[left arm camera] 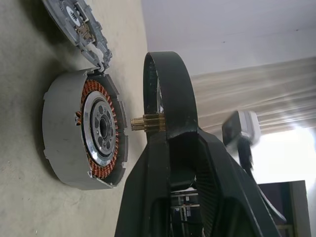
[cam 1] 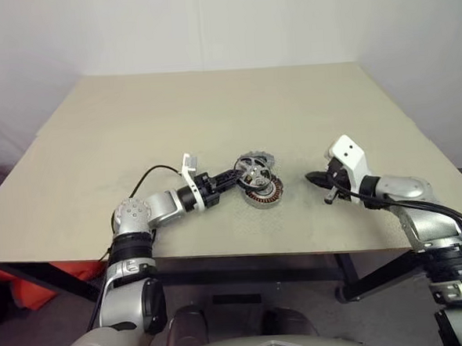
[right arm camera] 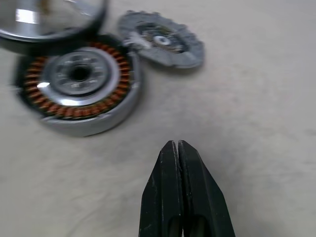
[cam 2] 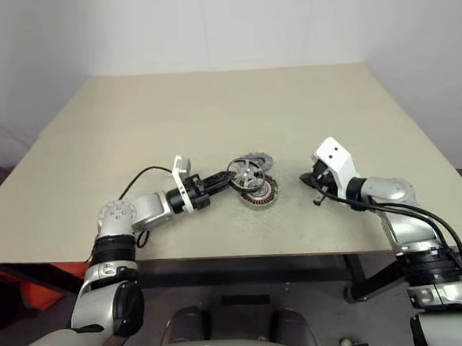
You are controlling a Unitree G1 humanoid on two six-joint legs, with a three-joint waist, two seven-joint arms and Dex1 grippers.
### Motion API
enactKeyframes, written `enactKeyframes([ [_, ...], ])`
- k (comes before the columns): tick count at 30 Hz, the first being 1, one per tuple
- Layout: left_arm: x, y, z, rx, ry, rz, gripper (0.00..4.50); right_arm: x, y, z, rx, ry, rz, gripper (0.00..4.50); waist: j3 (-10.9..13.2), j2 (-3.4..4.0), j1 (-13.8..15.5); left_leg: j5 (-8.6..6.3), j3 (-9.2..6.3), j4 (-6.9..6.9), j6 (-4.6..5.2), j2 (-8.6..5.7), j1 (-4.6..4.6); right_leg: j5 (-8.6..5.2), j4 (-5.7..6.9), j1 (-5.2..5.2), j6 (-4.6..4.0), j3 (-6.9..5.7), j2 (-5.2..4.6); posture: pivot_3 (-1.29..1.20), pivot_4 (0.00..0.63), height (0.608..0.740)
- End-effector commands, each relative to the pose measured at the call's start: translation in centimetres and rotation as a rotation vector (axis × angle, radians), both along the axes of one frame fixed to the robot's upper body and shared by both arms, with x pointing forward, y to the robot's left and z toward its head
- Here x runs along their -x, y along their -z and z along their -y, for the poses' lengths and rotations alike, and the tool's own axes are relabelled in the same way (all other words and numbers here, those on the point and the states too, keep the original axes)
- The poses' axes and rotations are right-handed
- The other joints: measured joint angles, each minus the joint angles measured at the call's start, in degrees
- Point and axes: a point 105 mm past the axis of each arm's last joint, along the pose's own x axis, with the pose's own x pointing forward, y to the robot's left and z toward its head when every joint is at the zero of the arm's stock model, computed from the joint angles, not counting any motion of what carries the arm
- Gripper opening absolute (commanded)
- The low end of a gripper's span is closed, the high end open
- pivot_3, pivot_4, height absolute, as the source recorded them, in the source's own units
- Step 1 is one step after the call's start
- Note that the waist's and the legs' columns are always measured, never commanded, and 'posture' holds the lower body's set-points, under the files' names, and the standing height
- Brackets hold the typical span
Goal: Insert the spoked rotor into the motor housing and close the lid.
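From the left eye view, the spoked rotor (cam 1: 252, 170) is seen pinched at its rim by the left gripper (cam 1: 239, 174), above the motor housing (cam 1: 264, 192); stiff, slick metal is judged.

In the left wrist view, a brass shaft faces the housing's bore.

In the right wrist view, the right gripper (right arm camera: 178, 148) is pressed closed, empty; the lid (right arm camera: 162, 44) is propped against the housing.

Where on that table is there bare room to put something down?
Bare: the far half of the table and both side edges. Crowded: the middle near the front, where the motor housing and lid sit, the left gripper holding the spoked rotor above them.
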Motion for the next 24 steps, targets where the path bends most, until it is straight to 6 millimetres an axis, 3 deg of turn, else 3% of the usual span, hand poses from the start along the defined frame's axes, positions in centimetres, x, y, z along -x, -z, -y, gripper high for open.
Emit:
enactKeyframes([
  [1,-0.7,-1.4,1.0,0.03,0.023,0.046,0.37,1.2,-2.1,-0.3,-0.023,-0.065,0.045,0.0,0.0,0.0,0.1,0.0,0.0,0.0,0.0,0.01,0.0,-0.01,-0.01,0.01,0.01,0.0,0.0,0.0,0.0,0.74],
  [7,-0.9,-1.2,2.3,0.041,0.061,0.028,0.37,2.8,-2.2,-1.3,-0.06,-0.111,0.023,0.0,0.0,0.01,0.1,0.0,-0.01,-0.01,0.01,0.0,0.01,-0.01,-0.09,0.05,0.04,-0.01,0.0,0.0,0.0,0.74],
  [24,-1.0,0.7,3.6,-0.008,0.089,-0.012,0.37,2.6,-1.9,-1.6,-0.051,-0.089,0.035,0.0,0.0,0.03,0.2,-0.01,-0.02,-0.01,0.03,-0.01,0.0,0.0,-0.15,0.09,0.04,-0.04,-0.03,0.0,0.0,0.74],
])
